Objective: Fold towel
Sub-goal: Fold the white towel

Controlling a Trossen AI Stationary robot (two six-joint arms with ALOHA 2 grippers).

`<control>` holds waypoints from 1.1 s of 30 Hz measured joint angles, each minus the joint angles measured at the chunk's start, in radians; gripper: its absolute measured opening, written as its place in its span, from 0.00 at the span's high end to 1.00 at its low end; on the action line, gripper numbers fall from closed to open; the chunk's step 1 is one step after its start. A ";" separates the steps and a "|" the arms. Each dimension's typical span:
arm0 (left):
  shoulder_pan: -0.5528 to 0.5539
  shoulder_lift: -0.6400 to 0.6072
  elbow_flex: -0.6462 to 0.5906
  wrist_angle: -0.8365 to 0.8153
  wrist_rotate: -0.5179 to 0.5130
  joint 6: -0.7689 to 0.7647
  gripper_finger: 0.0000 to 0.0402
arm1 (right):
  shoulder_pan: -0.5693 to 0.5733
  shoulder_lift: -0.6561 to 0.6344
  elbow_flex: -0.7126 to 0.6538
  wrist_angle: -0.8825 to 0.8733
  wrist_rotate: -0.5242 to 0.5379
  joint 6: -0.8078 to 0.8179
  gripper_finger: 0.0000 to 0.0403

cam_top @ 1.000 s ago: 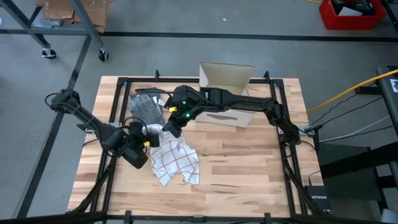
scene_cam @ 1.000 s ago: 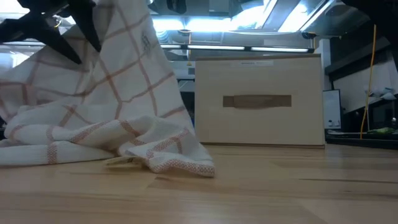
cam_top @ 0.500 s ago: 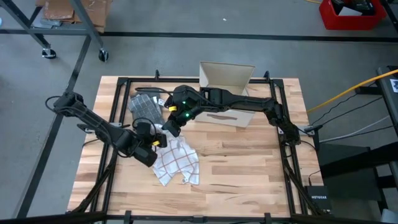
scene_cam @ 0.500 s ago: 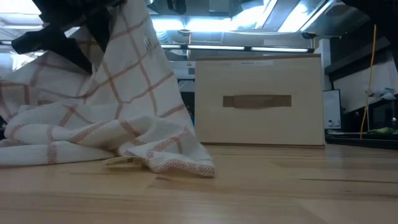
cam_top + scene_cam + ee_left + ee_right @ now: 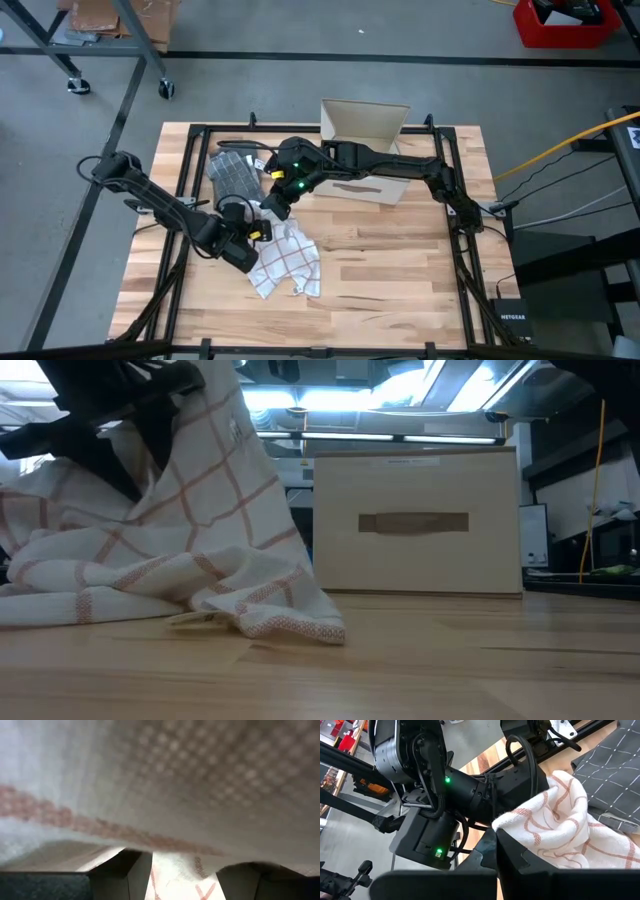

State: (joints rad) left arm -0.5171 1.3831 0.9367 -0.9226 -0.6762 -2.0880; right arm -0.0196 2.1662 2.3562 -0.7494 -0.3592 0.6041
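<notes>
A white towel with red checks (image 5: 287,258) lies crumpled on the wooden table, left of the middle. Its upper part is lifted, and in the low view the towel (image 5: 205,510) hangs down to a heap on the board. My right gripper (image 5: 270,207) reaches in from the right and is shut on the raised part. My left gripper (image 5: 257,236) comes from the left, slanting down, and stands open at the towel's left side. In the left wrist view the towel (image 5: 165,785) fills the picture, and some of it shows between the fingers (image 5: 122,877). My right gripper pinches a bunched fold of the towel's raised part (image 5: 520,820) between its two fingers, slanting down from the table's right. The cloth hangs slack below the hold, and its lower folds (image 5: 150,605) rest on the table. My left gripper has cloth (image 5: 182,875) between its open fingers; whether they touch it I cannot tell.
A pale cardboard box (image 5: 365,150) with a handle slot (image 5: 413,522) stands at the far middle. A grey checked cloth (image 5: 233,172) lies at the far left. Black frame rails (image 5: 185,170) run along the table's sides. Bare board (image 5: 400,265) lies to the right of the towel.
My left gripper has moved toward the table's right edge and down, up against the towel's hanging left side, its fingers still open. The towel's shape has hardly changed.
</notes>
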 joint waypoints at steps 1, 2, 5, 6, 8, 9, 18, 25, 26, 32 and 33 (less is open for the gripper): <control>0.000 0.001 0.000 0.000 0.000 0.000 0.54 | 0.000 0.000 0.000 0.000 0.000 0.000 1.00; 0.000 0.002 0.000 0.000 0.003 0.003 0.54 | 0.000 0.000 0.000 0.000 0.000 0.000 1.00; 0.000 0.002 0.000 -0.002 0.021 0.030 0.55 | 0.000 0.000 0.000 0.000 0.000 0.000 1.00; 0.000 0.002 0.000 -0.002 0.022 0.039 0.56 | 0.000 0.000 0.000 0.001 0.000 0.000 1.00; 0.000 0.002 0.000 -0.001 0.023 0.054 0.61 | 0.000 0.000 0.000 0.001 -0.001 0.000 1.00; 0.000 0.002 0.000 0.000 0.023 0.055 0.65 | 0.000 0.000 0.000 0.001 -0.001 0.000 1.00; -0.026 -0.009 0.000 0.003 0.032 0.076 0.98 | 0.000 0.000 0.000 0.001 -0.001 0.000 1.00; -0.091 -0.111 0.000 0.083 0.234 0.230 0.99 | 0.000 0.000 0.000 -0.001 0.008 -0.019 1.00; -0.102 -0.134 0.000 0.093 0.278 0.269 1.00 | 0.000 0.000 0.000 -0.005 0.008 -0.032 1.00; -0.159 -0.309 0.000 0.096 0.467 0.396 1.00 | 0.000 0.000 0.000 -0.065 0.009 -0.063 1.00; -0.168 -0.343 0.000 0.096 0.482 0.409 1.00 | 0.000 0.000 0.000 -0.078 0.010 -0.063 1.00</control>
State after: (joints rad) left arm -0.6848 1.0405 0.9363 -0.8267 -0.1938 -1.6792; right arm -0.0200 2.1662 2.3562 -0.8277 -0.3496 0.5411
